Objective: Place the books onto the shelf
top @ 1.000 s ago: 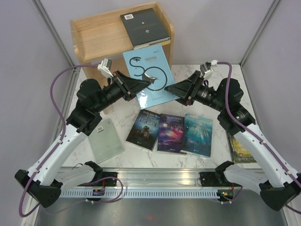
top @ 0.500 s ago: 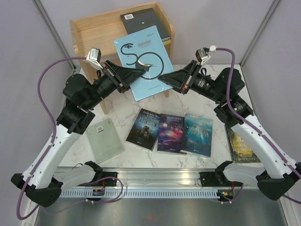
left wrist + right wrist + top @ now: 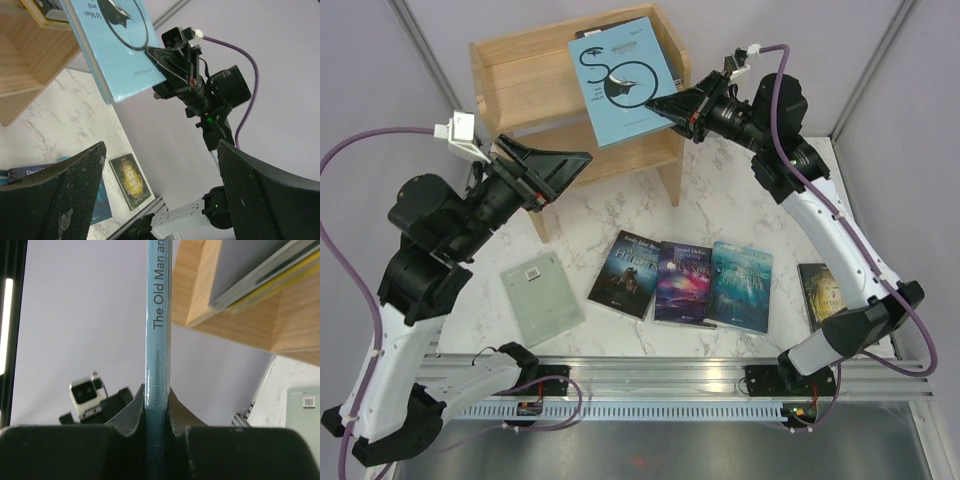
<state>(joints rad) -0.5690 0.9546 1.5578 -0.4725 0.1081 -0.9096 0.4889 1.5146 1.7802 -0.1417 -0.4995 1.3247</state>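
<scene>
My right gripper [image 3: 672,108] is clenched on the spine's lower end of the light blue paperback [image 3: 620,80], holding it over the shelf [image 3: 520,70] top. It looks light, thin and bendy; gripped at the spine it should sag least. My left gripper [image 3: 572,163] gapes, holding nothing.

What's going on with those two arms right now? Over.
Right pincer shut on light blue book, held at the shelf top. Left pincer open, empty. Dark book already lying on that top, close by.
</scene>
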